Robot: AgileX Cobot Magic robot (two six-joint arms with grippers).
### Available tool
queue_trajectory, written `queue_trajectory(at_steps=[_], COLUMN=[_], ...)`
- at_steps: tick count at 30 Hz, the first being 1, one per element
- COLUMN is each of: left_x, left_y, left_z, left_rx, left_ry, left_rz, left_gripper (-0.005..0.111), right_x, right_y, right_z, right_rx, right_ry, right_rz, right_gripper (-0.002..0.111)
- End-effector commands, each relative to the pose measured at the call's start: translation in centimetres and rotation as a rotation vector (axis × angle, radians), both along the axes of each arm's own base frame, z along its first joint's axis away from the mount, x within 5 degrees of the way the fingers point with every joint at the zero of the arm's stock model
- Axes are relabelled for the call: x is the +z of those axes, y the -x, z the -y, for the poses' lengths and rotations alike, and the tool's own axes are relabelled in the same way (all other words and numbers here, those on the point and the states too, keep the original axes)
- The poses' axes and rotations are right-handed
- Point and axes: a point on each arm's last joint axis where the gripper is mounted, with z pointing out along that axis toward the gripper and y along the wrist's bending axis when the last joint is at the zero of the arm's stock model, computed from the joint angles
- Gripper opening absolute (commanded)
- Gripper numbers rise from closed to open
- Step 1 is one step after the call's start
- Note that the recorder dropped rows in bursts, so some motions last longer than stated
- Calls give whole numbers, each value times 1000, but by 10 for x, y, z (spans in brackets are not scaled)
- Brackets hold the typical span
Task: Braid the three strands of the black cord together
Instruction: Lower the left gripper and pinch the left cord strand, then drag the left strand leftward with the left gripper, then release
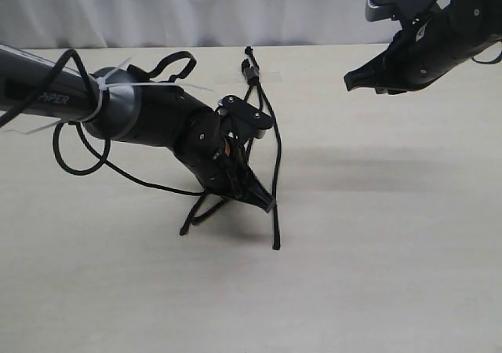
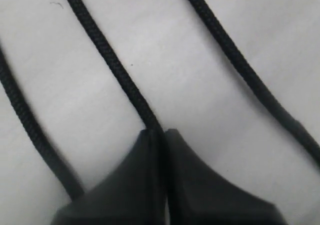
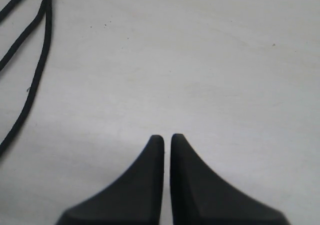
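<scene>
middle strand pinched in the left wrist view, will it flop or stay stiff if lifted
Likely floppy: the strand lies in loose curves on the table. Probably light, being so thin. Its braided weave should resist slipping, though the taped end may tug back.

Soft, even light from above on your pale table [image 1: 376, 290]; no glare anywhere. Broad faint shadow on it below the right arm [image 1: 447, 39], a tighter one under the left gripper [image 1: 265, 202]. Exterior view slightly soft. Left wrist view: strands [image 2: 115, 65] crisp, fingertips [image 2: 135, 185] blurred. Right wrist view bright, a bit washed.
</scene>
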Motion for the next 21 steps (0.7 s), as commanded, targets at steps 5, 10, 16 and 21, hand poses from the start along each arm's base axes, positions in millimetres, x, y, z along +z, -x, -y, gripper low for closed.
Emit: queue_trajectory(at_steps=[5,10,16,21], left_x=[34,104,133,116], left_y=[1,-8,-27,-39], left_z=[-4,-33,-97,-144], left_rx=[-53,-20,153,284], left_ry=[-44,-10,-3,-28], left_rz=[27,209,268,223], left_gripper=[0,0,0,0], right_x=[2,2,2,2], right_y=[-2,-2,-2,-2], right_z=[1,1,1,1], right_rx=[5,5,5,5], right_ry=[2,2,2,2], right_rz=[16,16,16,18], right_gripper=[4,4,4,4])
